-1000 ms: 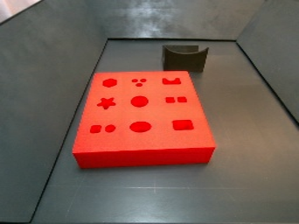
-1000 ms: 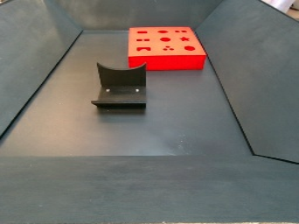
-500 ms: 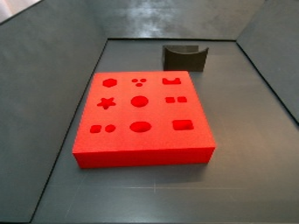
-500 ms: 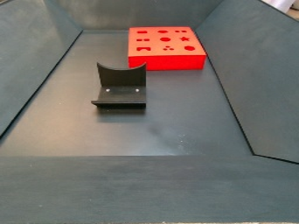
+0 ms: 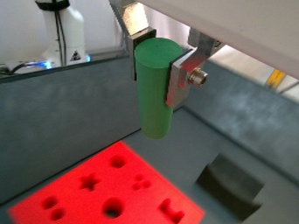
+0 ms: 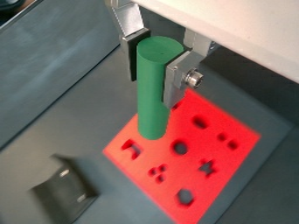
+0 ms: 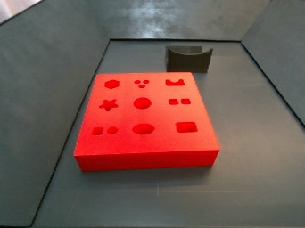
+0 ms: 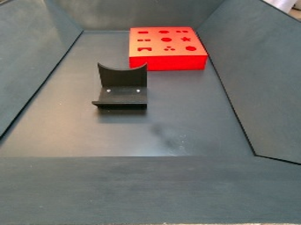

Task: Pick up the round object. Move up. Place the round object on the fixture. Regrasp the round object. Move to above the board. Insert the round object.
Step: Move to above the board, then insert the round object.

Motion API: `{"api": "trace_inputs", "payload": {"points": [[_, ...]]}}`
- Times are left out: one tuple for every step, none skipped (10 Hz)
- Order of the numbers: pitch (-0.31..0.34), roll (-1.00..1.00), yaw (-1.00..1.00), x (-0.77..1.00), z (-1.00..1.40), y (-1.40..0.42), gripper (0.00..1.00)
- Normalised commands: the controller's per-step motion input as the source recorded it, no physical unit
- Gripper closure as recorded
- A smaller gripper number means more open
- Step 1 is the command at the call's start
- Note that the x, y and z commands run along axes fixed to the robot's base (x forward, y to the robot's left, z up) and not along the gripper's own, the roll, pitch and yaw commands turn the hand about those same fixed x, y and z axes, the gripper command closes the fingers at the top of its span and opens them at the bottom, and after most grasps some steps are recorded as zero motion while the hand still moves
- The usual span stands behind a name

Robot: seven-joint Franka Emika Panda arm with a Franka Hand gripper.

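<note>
Green round object (image 5: 158,86) clamped in gripper (image 5: 160,63) fingers, wrist views only; side views lack both.

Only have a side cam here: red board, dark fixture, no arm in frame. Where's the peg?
Observer: The gripper is high above the floor, out of both side views. Both wrist views show the green peg upright between its fingers.
Operator: Over the board yet?
Observer: In a wrist view the peg's lower end appears over the red board, near one edge, well clear of its top.
Operator: Fixture empty?
Observer: Yes. Both side views show the fixture with nothing in its notch; it stands on the floor apart from the board.
</note>
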Motion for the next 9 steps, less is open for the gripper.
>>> {"api": "trace_inputs", "payload": {"points": [[-0.073, -1.0, -0.17, -0.15, -0.01, -0.07, 1.0], [-0.068, -0.83, -0.14, -0.11, 0.0, -0.03, 1.0], [-0.057, -0.53, -0.07, -0.08, 0.0, 0.01, 1.0], [-0.054, -0.34, -0.03, -0.06, 0.0, 0.02, 1.0], [-0.045, -0.21, -0.02, -0.05, 0.0, 0.02, 1.0], [0.017, 0.0, 0.0, 0.0, -0.05, 0.01, 1.0], [-0.004, 0.0, 0.0, 0.0, -0.01, 0.0, 1.0], [-0.026, -0.08, -0.03, 0.0, -0.07, 0.06, 1.0], [0.127, -0.06, -0.19, 0.47, -0.15, 0.06, 1.0]]}}
